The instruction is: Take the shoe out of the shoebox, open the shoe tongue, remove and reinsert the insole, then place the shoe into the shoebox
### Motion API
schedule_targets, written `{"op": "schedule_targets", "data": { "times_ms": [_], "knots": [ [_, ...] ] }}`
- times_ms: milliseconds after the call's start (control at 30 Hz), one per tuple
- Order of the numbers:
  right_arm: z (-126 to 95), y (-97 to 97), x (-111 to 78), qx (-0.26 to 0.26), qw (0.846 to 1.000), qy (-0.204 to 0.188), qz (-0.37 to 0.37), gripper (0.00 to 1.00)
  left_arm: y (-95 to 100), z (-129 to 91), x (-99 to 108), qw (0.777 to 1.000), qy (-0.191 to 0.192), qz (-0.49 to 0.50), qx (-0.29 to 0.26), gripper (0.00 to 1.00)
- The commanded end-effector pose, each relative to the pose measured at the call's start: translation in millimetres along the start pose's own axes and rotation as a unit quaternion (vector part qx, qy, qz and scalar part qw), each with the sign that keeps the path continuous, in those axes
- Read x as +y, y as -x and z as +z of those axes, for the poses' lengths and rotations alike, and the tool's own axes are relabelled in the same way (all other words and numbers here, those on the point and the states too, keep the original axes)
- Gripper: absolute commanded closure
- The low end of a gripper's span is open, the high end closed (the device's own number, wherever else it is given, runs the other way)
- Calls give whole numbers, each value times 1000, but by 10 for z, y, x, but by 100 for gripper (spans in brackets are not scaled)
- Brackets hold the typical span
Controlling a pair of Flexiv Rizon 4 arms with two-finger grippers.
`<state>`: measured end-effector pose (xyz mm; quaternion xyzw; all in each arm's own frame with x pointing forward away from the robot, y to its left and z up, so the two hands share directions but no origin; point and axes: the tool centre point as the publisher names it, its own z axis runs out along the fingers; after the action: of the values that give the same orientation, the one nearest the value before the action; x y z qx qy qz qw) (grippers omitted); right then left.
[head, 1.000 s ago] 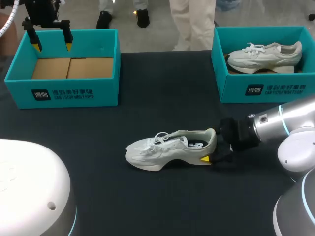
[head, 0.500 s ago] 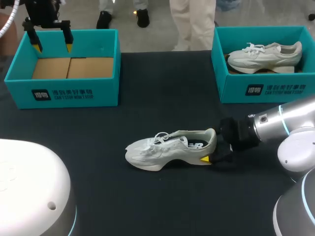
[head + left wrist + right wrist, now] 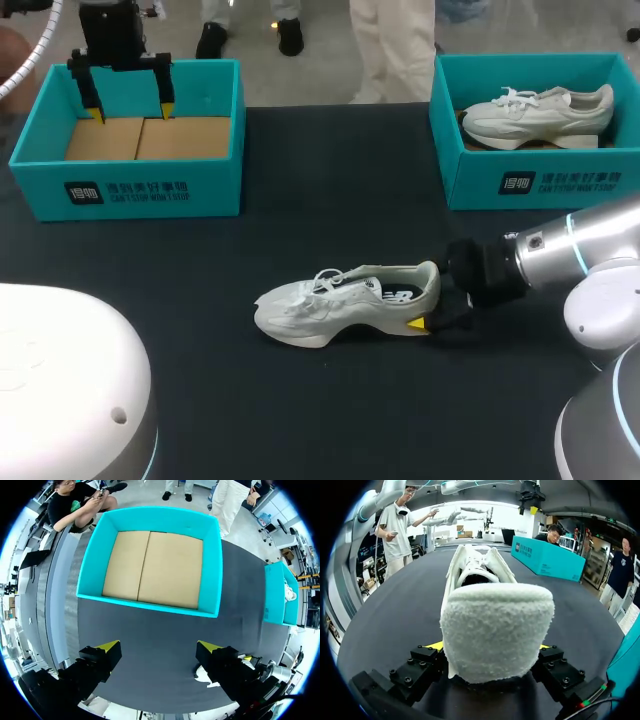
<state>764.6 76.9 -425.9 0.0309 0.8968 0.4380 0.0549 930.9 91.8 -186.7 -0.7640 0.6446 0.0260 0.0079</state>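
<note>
**Q:** What differs from the frames of a second ago?

**A:** Nearest to us, nothing. The shoe [image 3: 345, 300] stands on its sole in the middle of the table [image 3: 300, 230], its toe toward our left side. Our right gripper [image 3: 490, 646] sits at its heel exactly as before. At the far left, our left gripper [image 3: 131, 108] has shifted rightward. It was above the back left part of the left shoebox [image 3: 140, 190] and is now over the box's brown cardboard floor, close to the back wall.

**Q:** How does each gripper stand, near one first?

**A:** In the right wrist view the padded heel fills the space between the right gripper's fingers. A yellow tip shows on either side of it, so we read this gripper as clamped on the shoe's heel. From the head view only one of its tips shows, low against the sole. The left gripper is spread wide and holds nothing. In its own view the yellow fingertips [image 3: 107, 646] stand well apart, touching no object, with the left shoebox ahead of them.

**Q:** And farthest off?

**A:** At the far right, the right shoebox [image 3: 540, 180] holds a second shoe [image 3: 535, 115], well apart from both grippers.
</note>
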Motion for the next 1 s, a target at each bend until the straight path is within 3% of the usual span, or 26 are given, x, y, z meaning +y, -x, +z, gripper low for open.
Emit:
{"op": "schedule_targets", "data": {
  "times_ms": [33,667,1000],
  "knots": [
    [42,-2,-15,-1,1000,-1,0,100,-103,34,332,1000,-27,-5,4,0],
    [42,-2,-15,-1,1000,-1,0,100,-855,429,1053,1000,6,17,-10,0],
    [42,-2,-15,-1,1000,-1,0,100,-1459,638,1550,998,11,56,-22,0]
  ]
}}
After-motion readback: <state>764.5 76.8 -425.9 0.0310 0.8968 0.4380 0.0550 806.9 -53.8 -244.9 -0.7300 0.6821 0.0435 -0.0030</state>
